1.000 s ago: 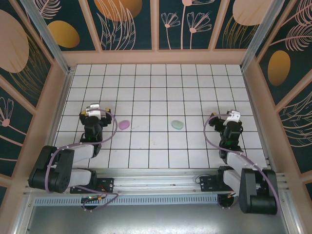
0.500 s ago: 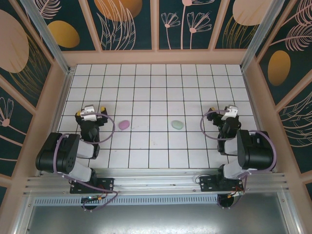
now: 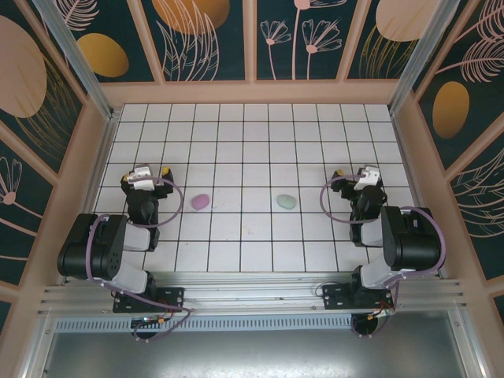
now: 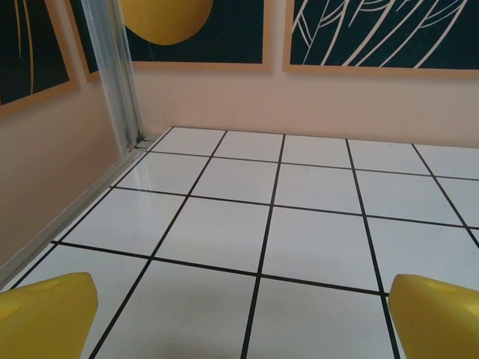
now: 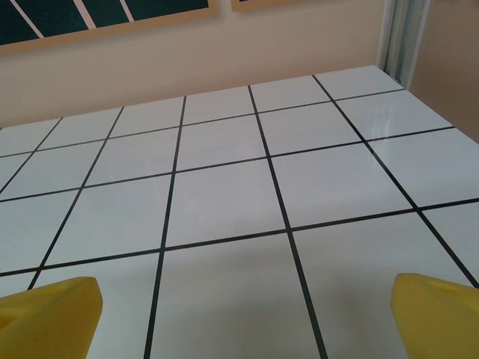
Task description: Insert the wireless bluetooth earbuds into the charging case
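Left hand [image 4: 243, 314] and right hand [image 5: 243, 314] are hanging spread wide; we're wanting a centred descent onto the pink-purple pebble-like case [image 3: 201, 201].

Pink case [image 3: 201, 201] L, mint case [image 3: 287, 202] R, apart on tiled table [image 3: 252, 142].

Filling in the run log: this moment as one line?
left gripper open, empty | right gripper open, empty | pink-purple oval case, mint-green oval case both on tiled table, ungrasped

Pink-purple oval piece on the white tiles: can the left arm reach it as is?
Probably yes. The small pink-purple oval piece lies on bare tile just to the right of the left gripper, with nothing between them, and the jaws stand open.
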